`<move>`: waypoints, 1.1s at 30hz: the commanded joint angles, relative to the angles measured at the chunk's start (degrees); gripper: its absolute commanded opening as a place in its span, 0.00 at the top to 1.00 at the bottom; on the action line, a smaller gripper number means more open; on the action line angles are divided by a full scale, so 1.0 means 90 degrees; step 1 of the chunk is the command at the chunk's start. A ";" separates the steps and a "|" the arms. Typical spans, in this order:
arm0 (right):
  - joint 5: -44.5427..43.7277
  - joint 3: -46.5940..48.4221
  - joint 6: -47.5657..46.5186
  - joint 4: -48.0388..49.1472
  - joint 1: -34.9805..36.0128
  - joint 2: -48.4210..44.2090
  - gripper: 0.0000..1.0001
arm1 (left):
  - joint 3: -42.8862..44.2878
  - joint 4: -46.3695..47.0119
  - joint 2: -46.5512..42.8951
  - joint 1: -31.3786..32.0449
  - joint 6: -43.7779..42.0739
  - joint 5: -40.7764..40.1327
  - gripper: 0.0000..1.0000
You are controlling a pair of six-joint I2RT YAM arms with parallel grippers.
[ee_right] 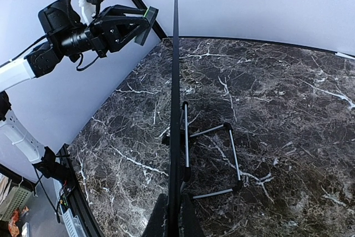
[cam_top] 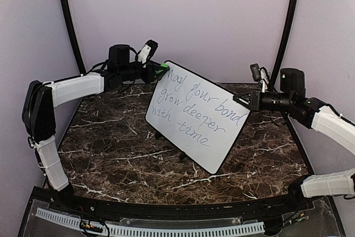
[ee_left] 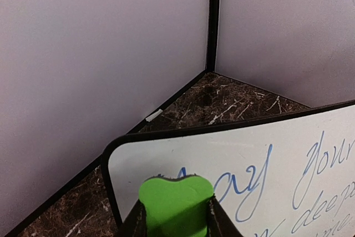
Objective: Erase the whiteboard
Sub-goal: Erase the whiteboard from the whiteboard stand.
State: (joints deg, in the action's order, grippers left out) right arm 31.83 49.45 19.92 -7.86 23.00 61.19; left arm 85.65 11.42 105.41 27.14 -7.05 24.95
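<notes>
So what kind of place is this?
Likely a robot test booth: a left arm and right arm at a marble-patterned table, plain walls closing it in, a whiteboard staged on it.

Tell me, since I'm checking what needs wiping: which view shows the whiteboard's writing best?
Top external: the whiteboard shows its whole face, every line readable. Left wrist catches only one corner and a few words behind the green eraser. Right wrist sees it edge-on: frame and wire stand, no writing.

Whiteboard (cam_top: 197, 116): smooth glossy white face, thin black frame. Eraser (ee_left: 175, 192) in my left gripper (ee_left: 177, 217): matt green foam. Table (cam_top: 111, 148): dark veined stone look, polished.
</notes>
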 commanded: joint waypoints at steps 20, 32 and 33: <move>0.0284 -0.0026 -0.0250 0.0272 0.0097 -0.0022 1.00 | 0.0653 -0.0472 0.0782 0.0081 -0.0134 -0.0348 0.73; 0.0320 -0.0045 -0.0284 0.0267 0.0100 -0.0016 1.00 | -0.0390 0.0328 0.0615 0.0066 0.0124 -0.0043 0.76; 0.0329 -0.0045 -0.0282 0.0265 0.0100 -0.0018 1.00 | -0.0350 0.0345 0.0614 0.0065 0.0140 -0.0041 0.76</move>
State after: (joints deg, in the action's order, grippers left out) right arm 30.15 49.43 21.74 -9.21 22.85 61.34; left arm 83.55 13.76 112.18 27.55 -6.70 23.53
